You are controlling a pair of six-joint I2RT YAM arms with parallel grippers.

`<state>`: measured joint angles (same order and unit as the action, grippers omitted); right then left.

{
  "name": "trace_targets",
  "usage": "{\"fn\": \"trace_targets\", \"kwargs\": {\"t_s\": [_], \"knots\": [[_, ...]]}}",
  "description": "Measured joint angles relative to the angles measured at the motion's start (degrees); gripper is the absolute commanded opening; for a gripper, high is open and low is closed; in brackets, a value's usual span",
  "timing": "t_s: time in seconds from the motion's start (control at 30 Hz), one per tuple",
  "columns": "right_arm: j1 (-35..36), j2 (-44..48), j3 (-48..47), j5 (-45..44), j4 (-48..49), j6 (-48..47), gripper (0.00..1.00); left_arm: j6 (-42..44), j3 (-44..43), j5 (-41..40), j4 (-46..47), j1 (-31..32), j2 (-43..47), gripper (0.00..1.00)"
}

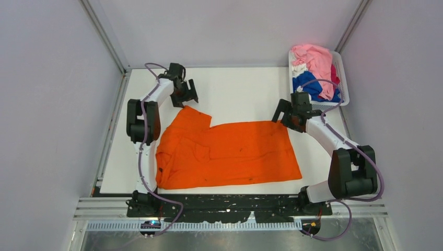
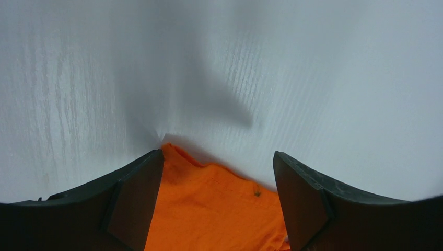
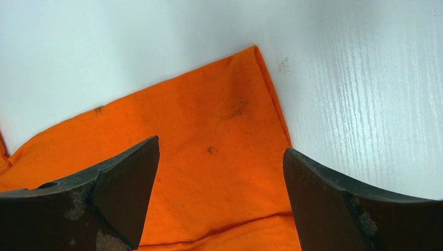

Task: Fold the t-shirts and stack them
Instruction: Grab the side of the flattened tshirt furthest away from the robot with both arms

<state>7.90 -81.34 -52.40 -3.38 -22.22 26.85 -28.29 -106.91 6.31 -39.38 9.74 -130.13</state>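
The bright orange t-shirt (image 1: 224, 154) lies spread flat on the white table, one sleeve pointing to the far left. My left gripper (image 1: 186, 98) is open and empty, hovering over that sleeve's far edge; the sleeve (image 2: 209, 209) shows between its fingers. My right gripper (image 1: 282, 114) is open and empty above the shirt's far right corner, and orange cloth (image 3: 209, 172) with a fold line lies under it. Other t-shirts, pink (image 1: 316, 60), royal blue (image 1: 311, 86), white and magenta, are heaped in the basket.
A white mesh basket (image 1: 340, 70) stands at the far right corner of the table. Grey walls and metal frame posts enclose the table (image 1: 240, 89). A black rail runs along the near edge by the arm bases.
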Motion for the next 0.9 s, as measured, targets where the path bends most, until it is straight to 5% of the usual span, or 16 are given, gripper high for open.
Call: {"fn": "trace_targets", "kwargs": {"t_s": [0.2, 0.37, 0.5, 0.9], "knots": [[-0.3, -1.3, 0.0, -0.2, 0.0, 0.0, 0.96, 0.0, 1.9, 2.2, -0.1, 0.2, 0.7, 0.49], [-0.3, -2.3, -0.7, -0.5, 0.2, 0.0, 0.99, 0.2, 7.4, 2.4, 0.1, 0.8, 3.5, 0.0], [-0.3, -7.1, -3.8, -0.6, 1.2, -0.4, 1.0, 1.0, 7.8, 2.1, -0.2, 1.6, 3.7, 0.0], [-0.3, -24.0, -17.5, -6.1, 1.3, -0.6, 0.72, 2.3, 14.9, 0.5, 2.7, 3.6, 11.7, 0.0]]}}
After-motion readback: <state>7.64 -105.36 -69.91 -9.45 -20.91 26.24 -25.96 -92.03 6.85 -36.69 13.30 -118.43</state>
